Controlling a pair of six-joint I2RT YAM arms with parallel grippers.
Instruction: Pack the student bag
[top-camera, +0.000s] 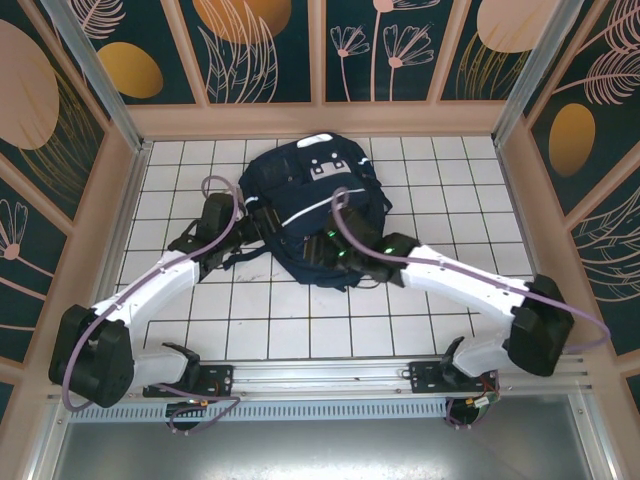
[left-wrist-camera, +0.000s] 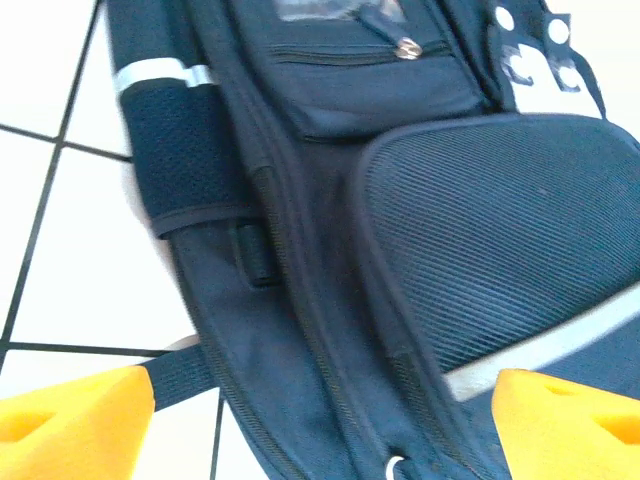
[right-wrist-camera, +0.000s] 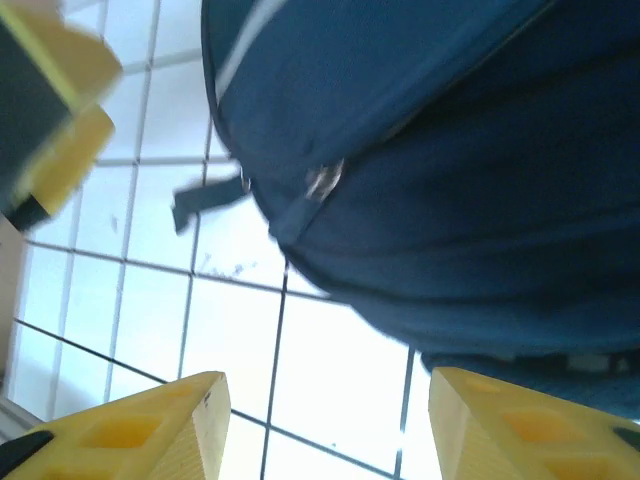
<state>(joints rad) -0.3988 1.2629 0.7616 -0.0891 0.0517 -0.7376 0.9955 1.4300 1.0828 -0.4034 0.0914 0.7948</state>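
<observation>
The student bag (top-camera: 315, 210), a large dark navy backpack with white reflective stripes, lies flat in the middle of the white tiled table. My left gripper (top-camera: 248, 238) is at the bag's left side. In the left wrist view its yellow fingers (left-wrist-camera: 75, 420) are spread wide, with the bag's navy fabric (left-wrist-camera: 450, 220) and zip seam below the gap. My right gripper (top-camera: 345, 255) is at the bag's near edge. In the right wrist view it (right-wrist-camera: 330, 430) stands open over bare tile, just short of the bag's rounded edge (right-wrist-camera: 450, 180) and a zip pull (right-wrist-camera: 322, 180).
A dark navy strap (right-wrist-camera: 205, 200) trails from the bag onto the tiles. Patterned wall panels (top-camera: 265, 50) enclose the table on three sides. A metal rail (top-camera: 320, 375) carrying both arm bases runs along the near edge.
</observation>
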